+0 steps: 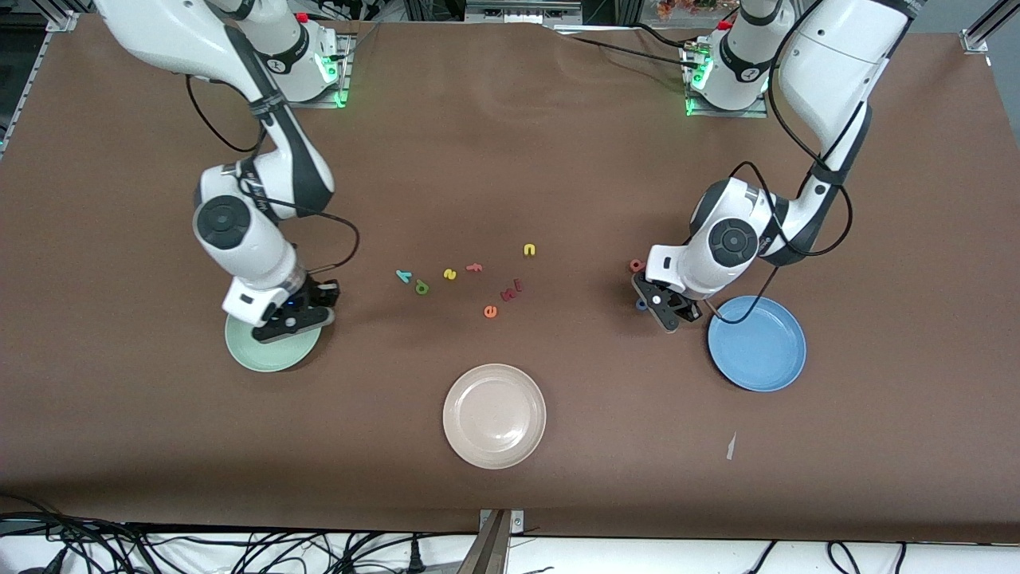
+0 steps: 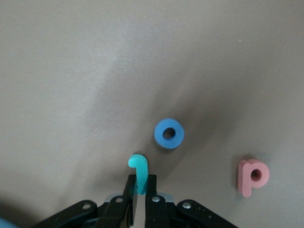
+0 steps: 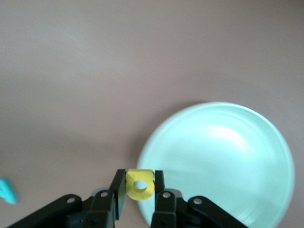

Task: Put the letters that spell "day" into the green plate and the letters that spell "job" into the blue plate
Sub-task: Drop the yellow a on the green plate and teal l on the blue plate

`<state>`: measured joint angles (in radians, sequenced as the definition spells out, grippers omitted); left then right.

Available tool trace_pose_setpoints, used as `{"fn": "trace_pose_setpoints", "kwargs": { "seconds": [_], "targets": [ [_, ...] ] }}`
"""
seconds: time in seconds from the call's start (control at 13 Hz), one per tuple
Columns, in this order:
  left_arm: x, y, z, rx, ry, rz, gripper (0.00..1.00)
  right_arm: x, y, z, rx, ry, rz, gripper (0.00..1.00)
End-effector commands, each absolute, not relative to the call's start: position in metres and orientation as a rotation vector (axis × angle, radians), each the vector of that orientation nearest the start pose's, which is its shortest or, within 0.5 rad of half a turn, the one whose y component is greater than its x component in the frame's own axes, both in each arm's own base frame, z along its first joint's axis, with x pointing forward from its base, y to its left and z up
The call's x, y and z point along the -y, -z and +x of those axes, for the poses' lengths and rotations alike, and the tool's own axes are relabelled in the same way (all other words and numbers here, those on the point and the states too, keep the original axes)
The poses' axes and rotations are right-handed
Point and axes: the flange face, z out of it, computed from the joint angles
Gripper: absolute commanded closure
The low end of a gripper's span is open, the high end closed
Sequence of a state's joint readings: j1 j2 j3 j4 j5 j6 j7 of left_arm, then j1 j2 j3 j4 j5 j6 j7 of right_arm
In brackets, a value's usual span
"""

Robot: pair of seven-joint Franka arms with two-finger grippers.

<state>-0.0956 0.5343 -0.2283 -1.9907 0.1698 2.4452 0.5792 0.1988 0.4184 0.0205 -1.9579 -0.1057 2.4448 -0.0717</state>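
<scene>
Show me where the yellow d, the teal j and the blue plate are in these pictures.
yellow d [image 3: 139,185], right wrist view, on its loop beside the hole.
teal j [image 2: 139,166], left wrist view, on its hooked end.
blue plate [image 1: 761,351], front view, on its bare inner floor.

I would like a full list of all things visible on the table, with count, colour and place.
green plate: 1, pale mint, right arm's end
blue plate: 1, bright blue, left arm's end
beige plate: 1, beige, nearest the front camera
blue o: 1, on table beside left gripper
salmon p: 1, on table near the o
loose letters: several, mixed colours, mid-table
teal j: 1, in left gripper
yellow d: 1, in right gripper
left gripper: shut, beside blue plate
right gripper: shut, over green plate's rim
</scene>
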Motion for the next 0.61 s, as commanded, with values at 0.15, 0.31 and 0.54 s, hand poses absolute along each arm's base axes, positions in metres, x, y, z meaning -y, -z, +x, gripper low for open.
{"fn": "trace_pose_setpoints", "kwargs": {
  "seconds": [0.15,0.31,0.54],
  "targets": [
    [0.126,-0.272,0.614,-1.682,-0.207,-2.623,1.00,-0.103,-0.257,0.598,0.599,0.136,-3.126,0.22],
    [0.072,-0.267,0.628,-1.799,-0.200,-2.569,1.00,-0.115,-0.258,0.598,0.462,0.133,-3.106,0.18],
    [0.027,-0.233,0.653,-1.868,-0.181,-2.487,1.00,-0.175,-0.242,0.585,0.321,0.104,-3.099,0.18]
  ]
}}
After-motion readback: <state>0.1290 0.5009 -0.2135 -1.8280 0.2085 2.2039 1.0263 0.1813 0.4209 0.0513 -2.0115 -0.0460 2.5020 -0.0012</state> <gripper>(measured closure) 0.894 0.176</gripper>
